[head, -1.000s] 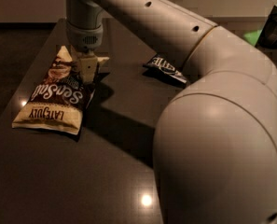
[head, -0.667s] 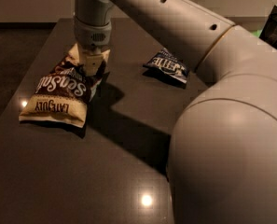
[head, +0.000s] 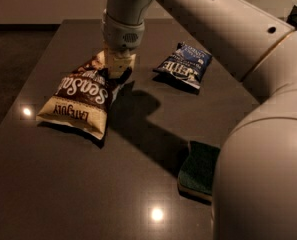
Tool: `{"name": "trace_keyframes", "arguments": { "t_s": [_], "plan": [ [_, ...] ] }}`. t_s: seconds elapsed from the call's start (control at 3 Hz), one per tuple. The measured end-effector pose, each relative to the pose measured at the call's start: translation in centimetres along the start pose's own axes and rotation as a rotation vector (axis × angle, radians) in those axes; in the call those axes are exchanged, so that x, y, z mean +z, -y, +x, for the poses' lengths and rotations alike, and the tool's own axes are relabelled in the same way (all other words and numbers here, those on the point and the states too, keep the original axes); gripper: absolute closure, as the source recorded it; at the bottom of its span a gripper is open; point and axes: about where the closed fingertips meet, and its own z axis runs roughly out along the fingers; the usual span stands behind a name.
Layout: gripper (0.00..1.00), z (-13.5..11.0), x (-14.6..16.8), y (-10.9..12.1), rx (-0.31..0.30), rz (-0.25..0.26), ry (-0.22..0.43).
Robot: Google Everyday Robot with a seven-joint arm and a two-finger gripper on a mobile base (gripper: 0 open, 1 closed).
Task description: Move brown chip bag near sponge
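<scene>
My arm (head: 223, 24) reaches in from the right over the dark surface (head: 63, 194). I judge this is the start of the carry: the grasp looks made, the haul not yet done. The brown chip bag (head: 80, 99) lies at the left, lettering up, with the blue chip bag (head: 184, 65) apart on its right. The sponge (head: 198, 171) rests well away at the near right, partly hidden behind my own bulk. Next I should draw the bag toward it and set it just beside, not on top. My claw (head: 119, 68) stands at the bag's far corner, drawn narrow, pinching that raised edge.
</scene>
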Motion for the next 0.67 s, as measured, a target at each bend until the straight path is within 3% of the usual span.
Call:
{"name": "trace_keyframes", "arguments": {
  "t_s": [0.67],
  "plan": [
    [1.0,3.3,-3.2,-4.8,-0.069,-0.014,0.086]
  ]
}}
